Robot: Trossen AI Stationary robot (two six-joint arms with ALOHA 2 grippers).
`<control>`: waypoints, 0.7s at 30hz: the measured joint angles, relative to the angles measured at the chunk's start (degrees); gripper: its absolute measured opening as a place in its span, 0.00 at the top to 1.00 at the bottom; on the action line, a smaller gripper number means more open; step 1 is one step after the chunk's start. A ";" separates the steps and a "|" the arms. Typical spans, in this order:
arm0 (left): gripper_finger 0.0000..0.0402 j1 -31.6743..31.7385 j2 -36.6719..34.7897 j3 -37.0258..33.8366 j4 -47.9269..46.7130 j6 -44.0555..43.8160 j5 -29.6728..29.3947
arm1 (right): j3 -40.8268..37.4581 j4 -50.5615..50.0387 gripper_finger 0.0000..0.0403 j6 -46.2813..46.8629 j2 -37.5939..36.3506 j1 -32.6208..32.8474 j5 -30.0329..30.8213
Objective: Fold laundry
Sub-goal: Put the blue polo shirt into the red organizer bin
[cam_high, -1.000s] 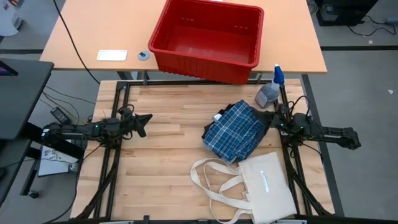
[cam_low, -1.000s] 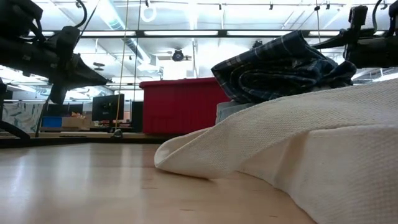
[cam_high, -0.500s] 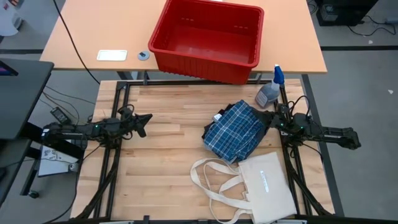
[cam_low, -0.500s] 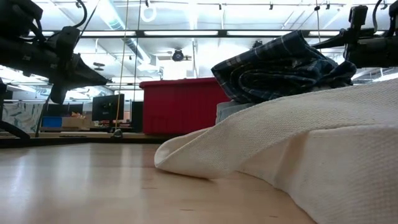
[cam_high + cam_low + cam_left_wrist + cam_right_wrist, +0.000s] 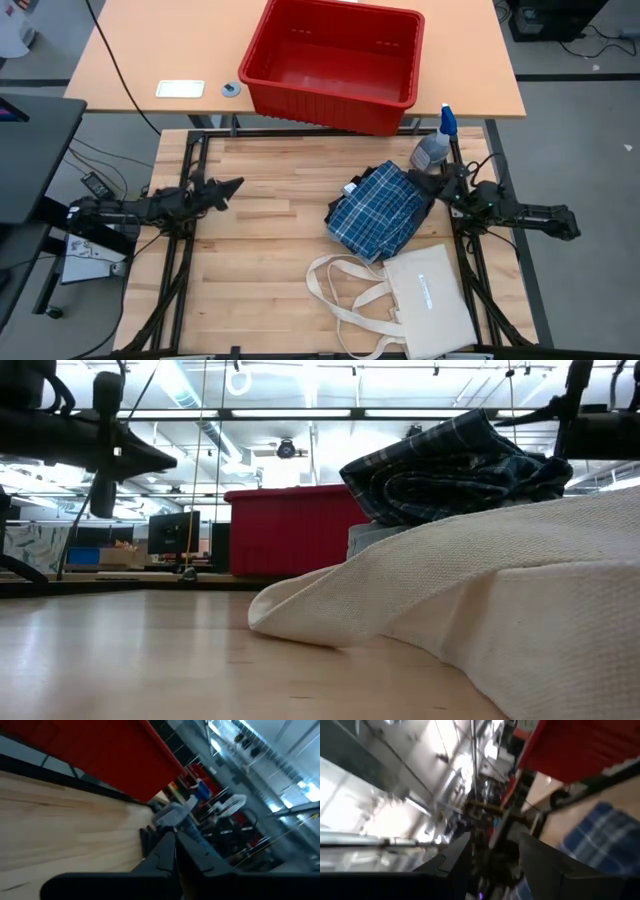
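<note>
The laundry [image 5: 372,210] lies in a folded pile on the wooden table, right of the middle. A blue-white plaid piece is on top, with dark cloth [image 5: 386,171] showing at its far edge. In the low view the laundry pile [image 5: 450,465] rises behind the cream tote bag [image 5: 480,590]. My right gripper [image 5: 428,182] hovers level at the pile's right edge, open, with nothing between its fingers [image 5: 455,851]. My left gripper [image 5: 238,184] hangs shut over bare wood at the table's left, pointing level toward the pile, its fingertips [image 5: 172,839] pressed together.
The cream tote bag [image 5: 425,295] lies flat at the near right, its long handles [image 5: 340,290] spread toward the middle. A spray bottle [image 5: 433,148] stands at the far right corner. A red bin [image 5: 335,55] sits on the table behind. Bare wood [image 5: 260,260] fills the left half.
My left gripper has rolled about its own line and tipped up from a downward slant to level, rising slightly. My right gripper has tipped up a little. The laundry and the tote bag have stayed where they were.
</note>
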 joint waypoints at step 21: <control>0.97 0.04 20.76 13.87 23.71 -3.17 6.73 | 1.29 16.72 0.58 -1.88 0.64 -1.00 18.02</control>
